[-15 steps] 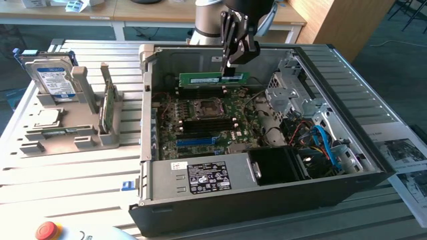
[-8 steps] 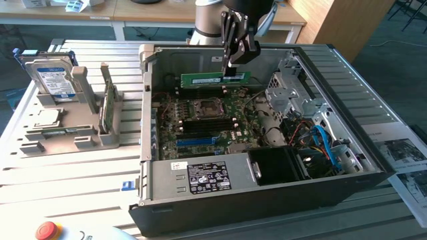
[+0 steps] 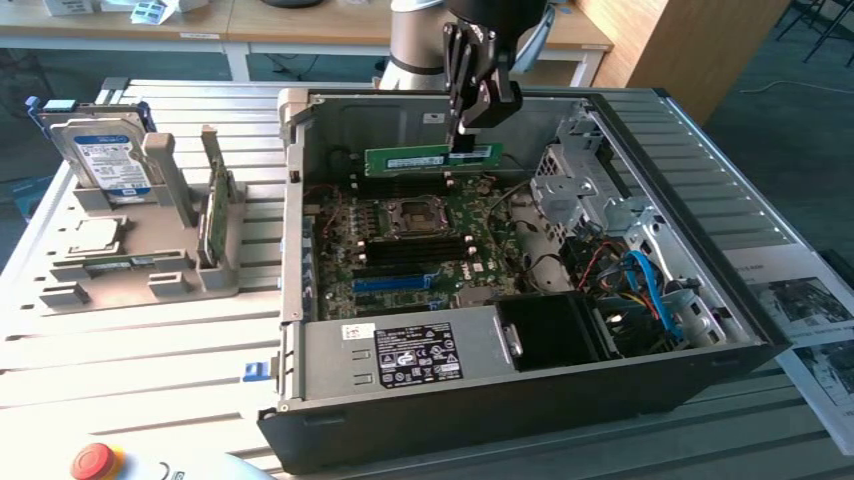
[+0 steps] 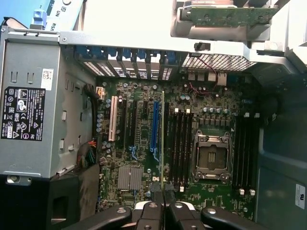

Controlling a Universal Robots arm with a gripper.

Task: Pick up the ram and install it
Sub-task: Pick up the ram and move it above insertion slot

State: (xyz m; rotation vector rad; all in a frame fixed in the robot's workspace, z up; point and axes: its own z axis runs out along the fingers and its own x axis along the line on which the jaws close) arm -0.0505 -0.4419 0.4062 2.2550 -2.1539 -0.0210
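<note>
Wrist view shows the gripper point(image 4: 163, 203) with its fingers point(image 4: 171, 211) closed on the ram point(image 4: 163, 139), which runs edge-on as a thin line straight out from between the fingertips. Beneath the fingers lies the motherboard point(image 4: 144, 158). The black memory slots point(image 4: 180, 143) sit just to one side of the held stick, parallel to it. In the exterior view the ram hangs level, clear above the board, gripped near one end rather than at its middle.

That off-centre hold is the main risk, I judge. Pressing down could pivot the stick between the fingers, seating the gripped end and leaving the far end high. The stick also looks slightly offset from the slots, so a straight descent might land its edge on a slot wall or on neighbouring parts. I cannot tell whether the slot latches stand open.

The computer case point(image 3: 287, 200), open beneath the fingers, holds the motherboard, a power supply point(image 3: 400, 355), a metal drive cage point(image 3: 574, 190) and loose cables point(image 3: 647, 285). Well away from the fingers, a grey fixture point(image 3: 187, 275) holds a hard drive point(image 3: 107, 155) standing upright and a second green stick point(image 3: 214, 215) on edge.
</note>
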